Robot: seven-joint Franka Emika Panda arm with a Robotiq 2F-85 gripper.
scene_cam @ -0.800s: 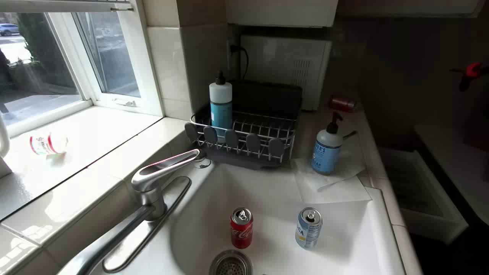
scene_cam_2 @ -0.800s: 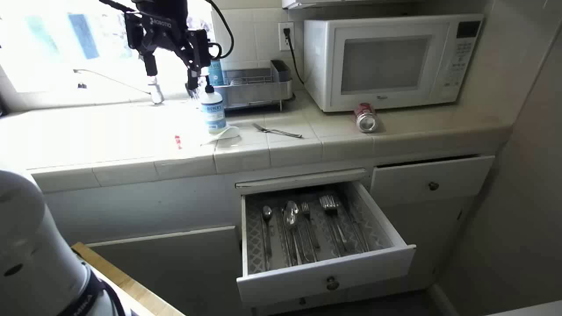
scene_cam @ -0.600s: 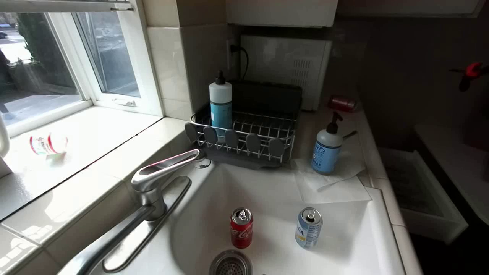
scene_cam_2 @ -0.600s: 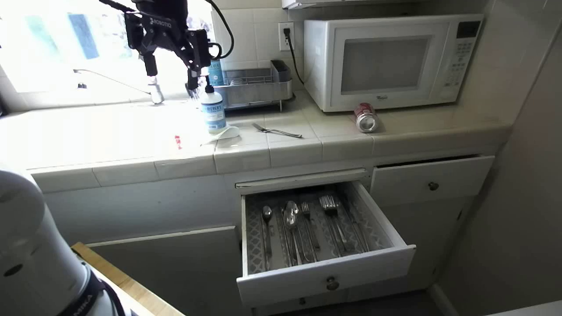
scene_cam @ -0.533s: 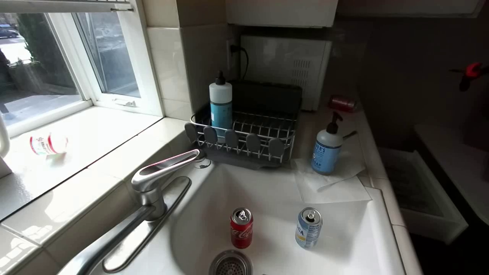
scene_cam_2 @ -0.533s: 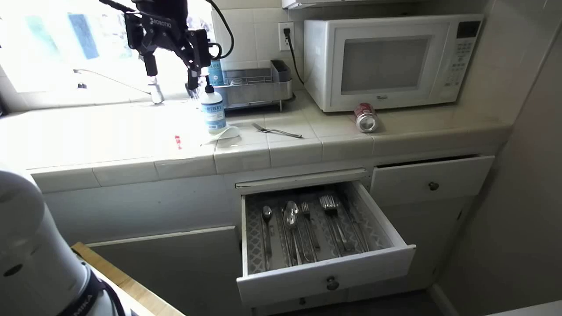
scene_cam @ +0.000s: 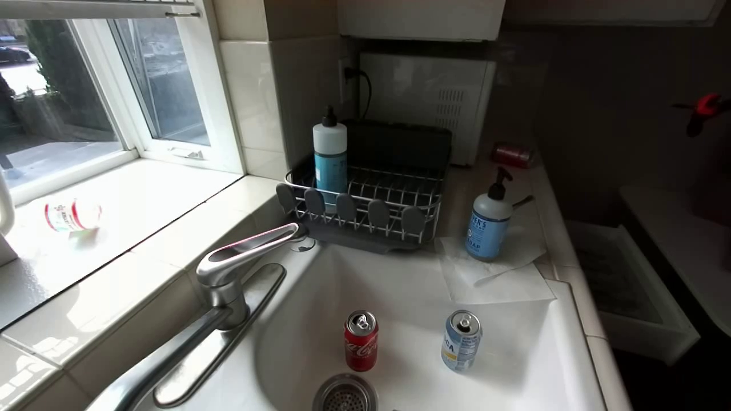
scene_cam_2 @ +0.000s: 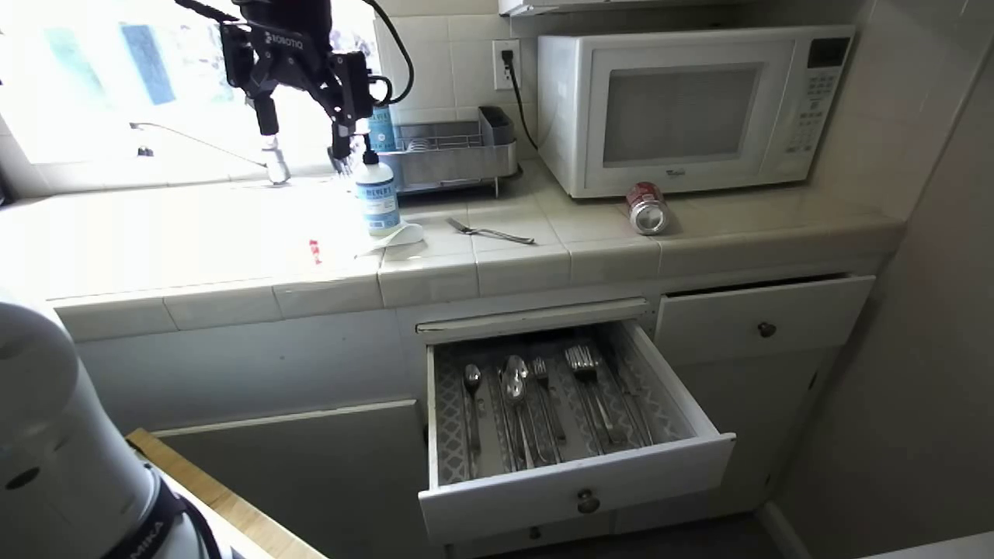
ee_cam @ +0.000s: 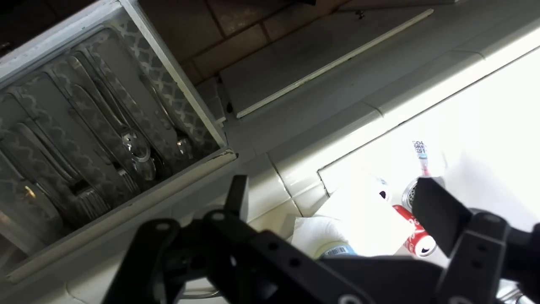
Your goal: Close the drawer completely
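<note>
The tiled countertop (scene_cam_2: 738, 213) runs across an exterior view, its window end bleached by glare until the edges vanish. The sink (scene_cam: 400, 279), set into the countertop, is cropped at its near end. On the countertop stands a microwave (scene_cam_2: 675, 116); in an exterior view its vented panel (scene_cam: 417, 91) is dim and partly covered by the dish rack (scene_cam: 378, 212).

Beneath the countertop's front edge, the drawer (scene_cam_2: 528, 501) juts well out. It has a dull white front with a round knob (scene_cam_2: 588, 501), pale greyish inner walls and a patterned liner (scene_cam_2: 453, 435); its back sinks into shadow. Its side wall (scene_cam: 639, 337) shows faintly beyond the countertop in an exterior view, the contents there too dark to read, and the wrist view cuts the drawer off.

Above the countertop hangs the gripper (scene_cam_2: 304, 132), released, its fingers (scene_cam_2: 266, 116) wide apart, dark against the bright window (scene_cam_2: 116, 85). In the wrist view it hides most of the soap bottle (scene_cam_2: 377, 198), which stands on white paper (scene_cam: 502, 288) atop the countertop. A red can (scene_cam_2: 647, 208) lies sideways on the countertop, as does a fork (scene_cam_2: 491, 231). In the drawer, below the countertop, lie spoons and forks (scene_cam_2: 514, 386), some pieces too dark to name.
</note>
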